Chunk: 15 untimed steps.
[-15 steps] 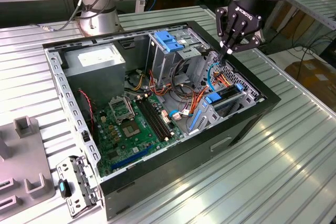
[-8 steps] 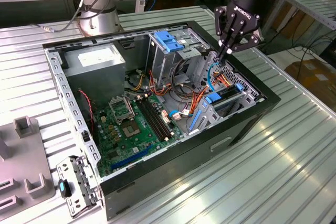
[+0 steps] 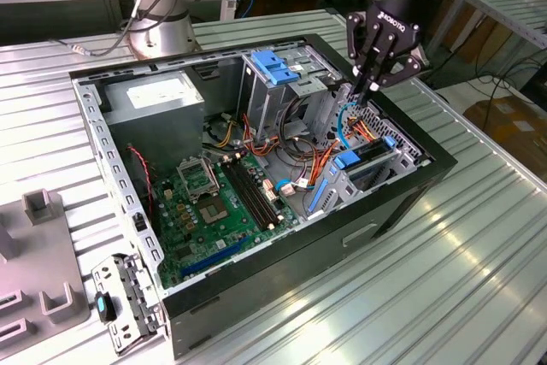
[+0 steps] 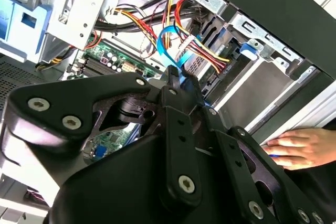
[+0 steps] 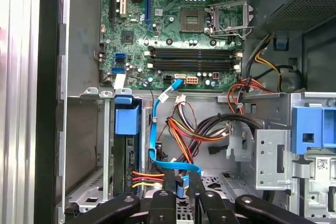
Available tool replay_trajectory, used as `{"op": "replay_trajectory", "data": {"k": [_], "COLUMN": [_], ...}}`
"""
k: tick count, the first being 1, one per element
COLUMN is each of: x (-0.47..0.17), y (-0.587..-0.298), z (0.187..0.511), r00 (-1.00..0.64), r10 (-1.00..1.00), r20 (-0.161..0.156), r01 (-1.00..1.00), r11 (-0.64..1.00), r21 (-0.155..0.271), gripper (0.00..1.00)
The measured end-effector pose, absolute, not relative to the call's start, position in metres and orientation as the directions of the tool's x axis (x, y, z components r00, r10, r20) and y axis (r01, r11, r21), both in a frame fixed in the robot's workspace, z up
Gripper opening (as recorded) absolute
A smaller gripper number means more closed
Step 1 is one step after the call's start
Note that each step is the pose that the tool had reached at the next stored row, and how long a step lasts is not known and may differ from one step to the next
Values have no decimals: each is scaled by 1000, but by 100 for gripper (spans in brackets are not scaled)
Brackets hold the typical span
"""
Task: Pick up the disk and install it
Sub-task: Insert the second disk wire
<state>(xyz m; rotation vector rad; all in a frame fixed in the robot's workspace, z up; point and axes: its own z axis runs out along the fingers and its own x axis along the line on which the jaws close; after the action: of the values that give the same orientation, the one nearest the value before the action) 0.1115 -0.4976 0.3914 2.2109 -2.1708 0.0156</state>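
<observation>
The disk (image 3: 373, 156), a dark flat drive with bright blue side rails, sits in the lower drive bay at the front of the open computer case (image 3: 427, 179). In the first wrist view the disk (image 5: 123, 167) stands edge-on in that bay, its blue tab at one end. My gripper (image 3: 367, 97) hangs just above the bay, over the bundle of wires behind the disk. Its fingers are shut on the plug of the thin blue cable (image 5: 154, 129), and the plug shows between the fingertips of the gripper (image 5: 182, 181) (image 4: 176, 76) in both wrist views.
A light-blue plastic block (image 3: 275, 66) tops the tall metal cage. The motherboard (image 3: 214, 194) and power supply (image 3: 158, 96) fill the case. A person's hand (image 4: 300, 148) rests beside the case. Grey fixtures (image 3: 38, 254) and a loose bracket (image 3: 128, 297) lie at the exterior view's left.
</observation>
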Motion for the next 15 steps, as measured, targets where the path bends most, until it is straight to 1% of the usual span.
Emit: {"op": "replay_trajectory", "data": {"k": [5, 7, 8, 11, 12, 14, 15], "x": [113, 114, 114, 115, 115, 115, 115], "y": [-492, -489, -486, -484, -483, -483, -482], "z": [387, 385, 383, 382, 381, 379, 378], "r00": [19, 19, 19, 19, 19, 19, 19], "r10": [-998, -997, -995, -993, -993, -991, -990], "r20": [64, 78, 95, 113, 119, 130, 137], "r01": [-1000, -1000, -1000, -1000, -1000, -1000, -1000], "r11": [-17, -17, -16, -16, -16, -16, -15], "r21": [24, 24, 25, 25, 25, 25, 25], "gripper": [25, 25, 25, 25, 24, 11, 11]}}
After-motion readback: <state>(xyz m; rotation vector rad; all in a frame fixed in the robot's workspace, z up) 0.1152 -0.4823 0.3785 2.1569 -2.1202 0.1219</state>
